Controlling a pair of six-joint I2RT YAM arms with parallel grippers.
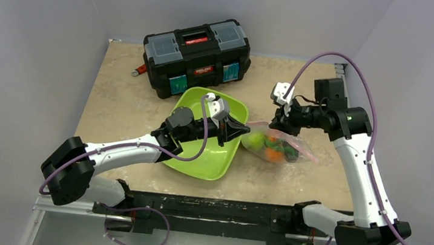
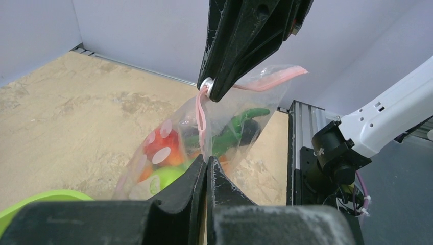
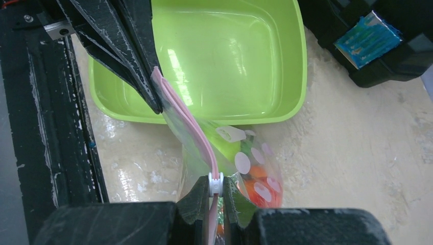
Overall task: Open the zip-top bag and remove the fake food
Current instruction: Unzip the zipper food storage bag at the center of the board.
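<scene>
The zip-top bag (image 1: 285, 143) hangs between my two grippers, just right of the tray, its body sagging toward the table. Fake food (image 1: 271, 148) fills it: red, orange and green pieces (image 2: 162, 148) behind the clear plastic (image 3: 258, 184). My left gripper (image 1: 243, 130) is shut on one end of the pink zip strip (image 2: 200, 115), fingertips pinched together (image 2: 207, 162). My right gripper (image 1: 278, 121) is shut on the white zip slider (image 3: 216, 184), which also shows in the left wrist view (image 2: 207, 84). Between the two grips the strip's two edges have parted slightly.
A lime-green tray (image 1: 211, 158) lies under my left gripper, and its bare inside (image 3: 230, 56) fills the right wrist view. A black toolbox (image 1: 197, 56) stands behind it at the table's far side. The black base rail (image 1: 211, 210) runs along the near edge.
</scene>
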